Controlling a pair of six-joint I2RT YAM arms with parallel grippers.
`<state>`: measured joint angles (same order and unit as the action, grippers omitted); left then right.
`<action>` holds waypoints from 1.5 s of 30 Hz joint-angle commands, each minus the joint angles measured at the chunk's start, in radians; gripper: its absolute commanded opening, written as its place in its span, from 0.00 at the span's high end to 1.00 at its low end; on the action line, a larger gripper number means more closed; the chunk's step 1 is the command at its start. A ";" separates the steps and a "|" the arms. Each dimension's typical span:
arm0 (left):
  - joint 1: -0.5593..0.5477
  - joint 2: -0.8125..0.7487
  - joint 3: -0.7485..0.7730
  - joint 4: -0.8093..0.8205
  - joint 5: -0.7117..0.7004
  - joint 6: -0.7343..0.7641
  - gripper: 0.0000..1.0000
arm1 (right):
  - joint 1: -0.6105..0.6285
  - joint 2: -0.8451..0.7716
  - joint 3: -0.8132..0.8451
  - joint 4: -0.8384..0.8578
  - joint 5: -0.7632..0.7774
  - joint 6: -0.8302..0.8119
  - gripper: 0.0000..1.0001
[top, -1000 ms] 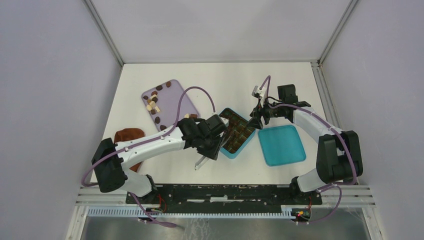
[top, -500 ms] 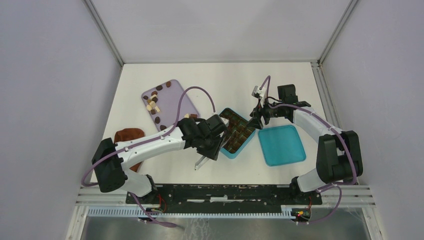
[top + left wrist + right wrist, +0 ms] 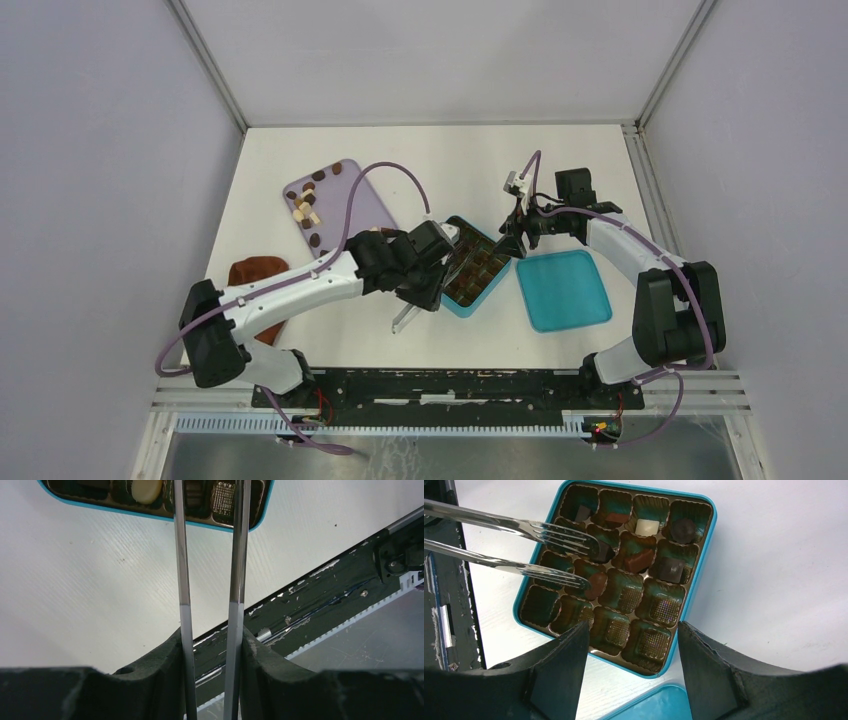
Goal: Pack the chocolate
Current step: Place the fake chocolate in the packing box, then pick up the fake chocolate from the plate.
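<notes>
**Table** (image 3: 440, 170): white, carries everything listed.

**Chocolate, loose** (image 3: 305, 208): dark, tan and cream pieces scattered on the lilac tray (image 3: 365, 205), towards the far-left corner.

**Chocolate, packed** (image 3: 640, 560): eight pieces, dark, reddish-brown and one cream, each in its own cell of the teal box (image 3: 458, 303). The box sits about mid-table. Seven lie in the two rows on the side away from the right wrist camera, the eighth in the third row.

**Lid** (image 3: 563, 290): teal square, flat, just beside the box on the side of the right edge.

**Cloth** (image 3: 257, 272): reddish-brown, near the left edge, partly under the left arm.

**Left gripper** (image 3: 428, 287): at the box's left side, jaws narrow and clamped on the metal tongs (image 3: 514, 527). The forked tips stand apart above the cells. One is at a brown piece; contact cannot be told.

**Right gripper** (image 3: 513, 245): above the box's far-right corner, jaws wide, nothing between them.
</notes>
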<state>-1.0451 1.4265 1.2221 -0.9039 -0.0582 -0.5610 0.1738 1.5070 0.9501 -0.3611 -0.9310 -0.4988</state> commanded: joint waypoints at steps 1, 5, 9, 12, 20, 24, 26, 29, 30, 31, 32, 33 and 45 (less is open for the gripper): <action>0.001 -0.080 0.046 0.062 -0.043 -0.043 0.57 | -0.005 -0.020 0.042 0.004 -0.037 -0.009 0.29; 0.022 -0.131 0.036 0.094 -0.056 -0.054 0.57 | -0.005 -0.016 0.042 0.003 -0.037 -0.007 0.29; 0.074 -0.183 0.039 0.094 -0.059 -0.051 0.57 | -0.006 -0.015 0.042 0.004 -0.035 -0.007 0.29; 0.142 -0.231 0.036 0.082 -0.051 -0.037 0.57 | -0.005 -0.016 0.042 0.002 -0.035 -0.010 0.29; 0.361 -0.326 0.030 0.037 0.019 0.035 0.57 | -0.005 -0.016 0.042 0.002 -0.040 -0.010 0.29; 0.442 -0.338 0.019 0.020 0.031 0.076 0.57 | -0.006 -0.022 0.041 0.002 -0.042 -0.010 0.29; 0.477 -0.342 0.020 0.011 0.032 0.097 0.57 | -0.006 -0.024 0.040 0.002 -0.044 -0.009 0.29; 0.537 -0.345 0.025 -0.003 0.034 0.130 0.57 | -0.005 -0.022 0.037 0.004 -0.051 -0.005 0.29; 0.559 -0.345 0.026 -0.009 0.034 0.142 0.56 | -0.006 -0.020 0.034 0.008 -0.054 -0.003 0.29; 0.579 -0.345 0.026 -0.013 0.032 0.154 0.56 | -0.005 -0.019 0.035 0.009 -0.055 0.000 0.30; 0.611 -0.347 0.023 -0.016 0.037 0.166 0.56 | -0.004 -0.019 0.033 0.010 -0.057 0.000 0.29; 0.640 -0.348 0.018 -0.014 0.046 0.178 0.56 | -0.005 -0.019 0.033 0.010 -0.060 0.000 0.30; 0.894 -0.303 -0.046 0.006 0.098 0.290 0.56 | -0.002 -0.033 0.036 0.005 -0.066 -0.008 0.29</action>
<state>-0.2111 1.1080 1.1950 -0.9363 0.0196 -0.3611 0.1738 1.5063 0.9535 -0.3618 -0.9661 -0.4961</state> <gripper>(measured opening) 0.447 0.705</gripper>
